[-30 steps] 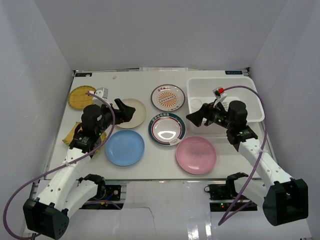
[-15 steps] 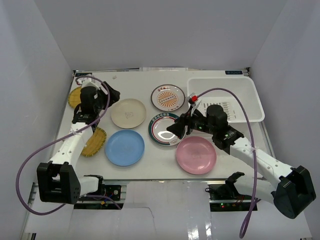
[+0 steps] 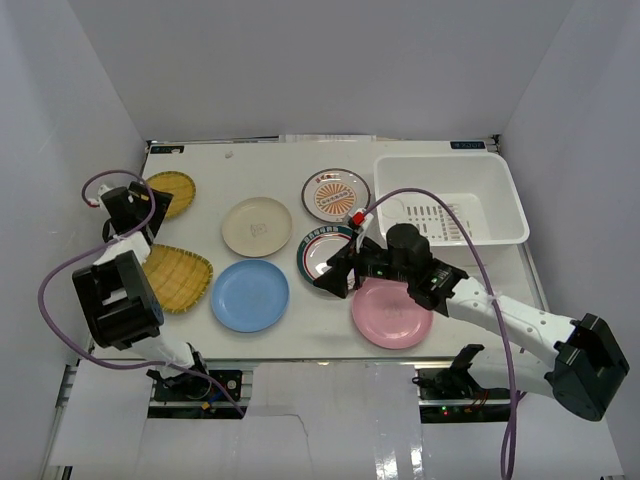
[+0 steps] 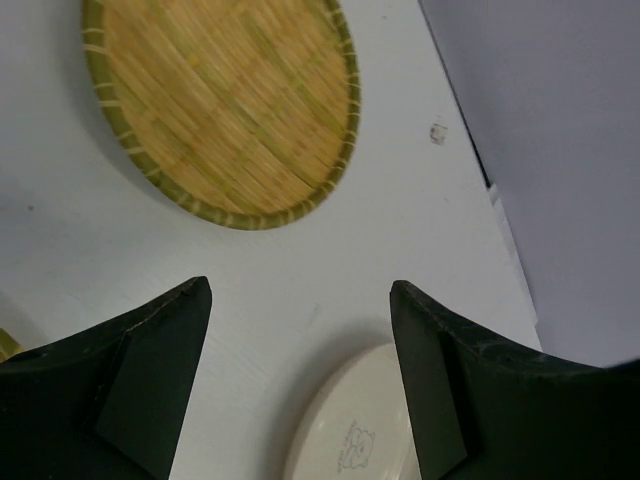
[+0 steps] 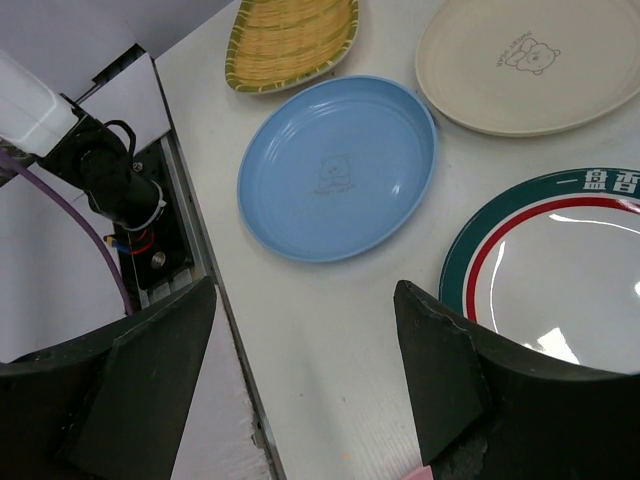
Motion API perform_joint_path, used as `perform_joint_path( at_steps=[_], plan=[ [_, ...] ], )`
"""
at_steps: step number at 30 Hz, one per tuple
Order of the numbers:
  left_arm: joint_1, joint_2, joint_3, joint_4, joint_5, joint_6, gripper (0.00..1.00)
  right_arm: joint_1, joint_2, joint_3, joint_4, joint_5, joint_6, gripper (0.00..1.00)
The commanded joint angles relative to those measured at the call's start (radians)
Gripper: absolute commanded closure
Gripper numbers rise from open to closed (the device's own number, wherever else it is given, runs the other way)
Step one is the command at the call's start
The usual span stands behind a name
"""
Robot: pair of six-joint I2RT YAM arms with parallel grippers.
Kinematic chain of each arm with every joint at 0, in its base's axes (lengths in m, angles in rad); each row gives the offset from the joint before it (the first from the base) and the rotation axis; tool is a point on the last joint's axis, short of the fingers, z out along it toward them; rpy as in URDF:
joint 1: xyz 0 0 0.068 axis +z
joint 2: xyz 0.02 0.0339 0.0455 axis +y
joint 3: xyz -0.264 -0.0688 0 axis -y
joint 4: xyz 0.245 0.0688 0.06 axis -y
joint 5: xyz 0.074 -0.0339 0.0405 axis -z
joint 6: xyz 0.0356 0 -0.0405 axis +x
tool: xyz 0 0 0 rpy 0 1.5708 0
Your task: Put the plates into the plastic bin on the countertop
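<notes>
Several plates lie on the white countertop [image 3: 290, 330]: a yellow woven plate [image 3: 174, 189], a cream plate [image 3: 257, 226], a blue plate [image 3: 250, 295], an orange-sunburst plate [image 3: 336, 194], a green-rimmed plate [image 3: 322, 248] and a pink plate [image 3: 395, 315]. The white plastic bin [image 3: 500, 190] stands at the back right with no plate in it. My left gripper [image 3: 150, 204] is open and empty at the far left, beside the woven plate [image 4: 225, 105], with the cream plate [image 4: 350, 425] ahead. My right gripper [image 3: 330, 278] is open and empty over the green-rimmed plate's [image 5: 560, 260] near edge, beside the blue plate [image 5: 335, 170].
A second yellow woven dish [image 3: 176, 277] lies at the left edge, also in the right wrist view [image 5: 295, 35]. The table's front metal edge and cables [image 5: 130, 190] are close to the right gripper. White walls enclose the table on three sides.
The left arm has swung back to the far left edge, away from the cream plate. The right gripper has moved left from the bin to the green-rimmed plate. Both stay empty.
</notes>
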Motion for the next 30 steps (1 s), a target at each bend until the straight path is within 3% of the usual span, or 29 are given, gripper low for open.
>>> perform_joint_path(
  at_steps=[1, 14, 21, 25, 30],
  plan=[
    [0.053, 0.06, 0.01, 0.079, 0.062, -0.045, 0.18, 0.013, -0.01, -0.012, 0.044, 0.017, -0.029, 0.22],
    [0.099, 0.326, 0.062, 0.22, 0.08, -0.071, 0.2, 0.015, 0.053, -0.009, 0.031, 0.003, -0.057, 0.22],
    [0.099, 0.43, 0.066, 0.316, 0.094, -0.112, 0.33, 0.015, 0.1, 0.002, 0.057, 0.038, -0.052, 0.22],
    [0.099, 0.466, 0.041, 0.399, 0.106, -0.164, 0.5, 0.013, 0.115, 0.022, 0.063, 0.057, -0.051, 0.22],
    [0.099, 0.486, 0.047, 0.468, 0.16, -0.195, 0.91, 0.015, 0.118, 0.041, 0.074, 0.078, -0.032, 0.22]
  ],
)
